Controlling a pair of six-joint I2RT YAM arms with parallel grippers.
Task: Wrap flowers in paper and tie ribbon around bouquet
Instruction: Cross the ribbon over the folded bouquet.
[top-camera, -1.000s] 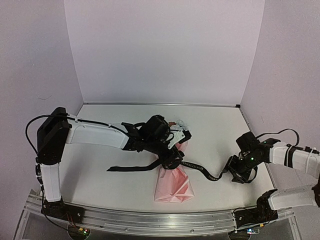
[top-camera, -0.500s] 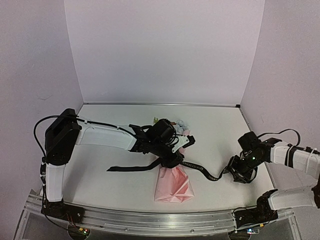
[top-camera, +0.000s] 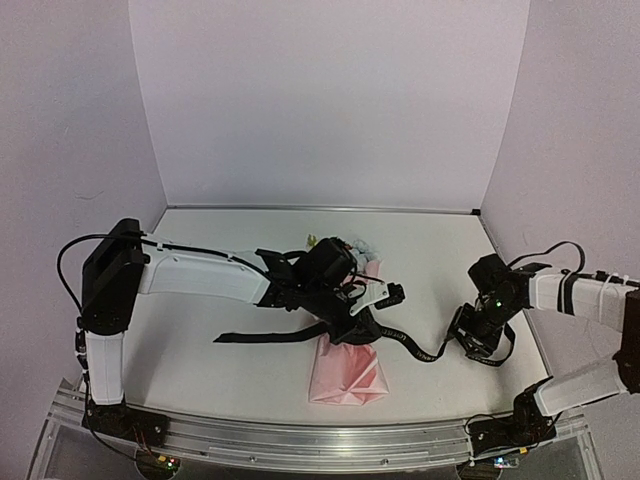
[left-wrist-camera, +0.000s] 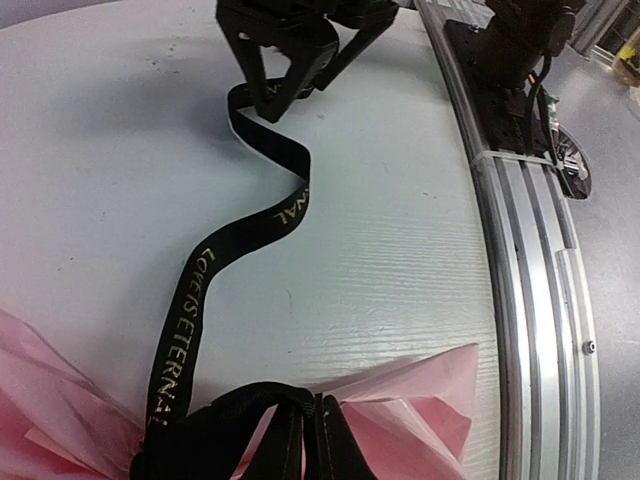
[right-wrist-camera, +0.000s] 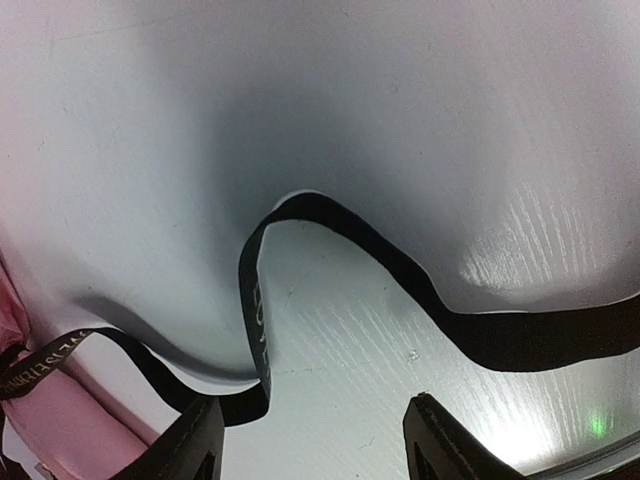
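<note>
The bouquet lies mid-table, its pink paper (top-camera: 350, 375) fanning toward the near edge and the flowers (top-camera: 352, 246) showing at the far end. The black lettered ribbon (top-camera: 270, 336) crosses the cone's narrow part from left to right. My left gripper (top-camera: 358, 328) hovers over that crossing. In the left wrist view its jaws (left-wrist-camera: 318, 400) are pressed together on a loop of ribbon (left-wrist-camera: 200, 290) above the paper (left-wrist-camera: 420, 400). My right gripper (top-camera: 468, 343) stands open at the ribbon's right end. The ribbon (right-wrist-camera: 340, 225) curves past its left finger (right-wrist-camera: 190, 445), not pinched.
An aluminium rail (top-camera: 300, 440) runs along the near table edge, and it also shows in the left wrist view as the rail (left-wrist-camera: 530, 250). White walls enclose the back and sides. The right arm's base (left-wrist-camera: 510, 50) is bolted on the rail.
My left gripper has gone from open to shut and shifted right and nearer over the bouquet's narrow part. The right gripper has edged slightly, still open.
</note>
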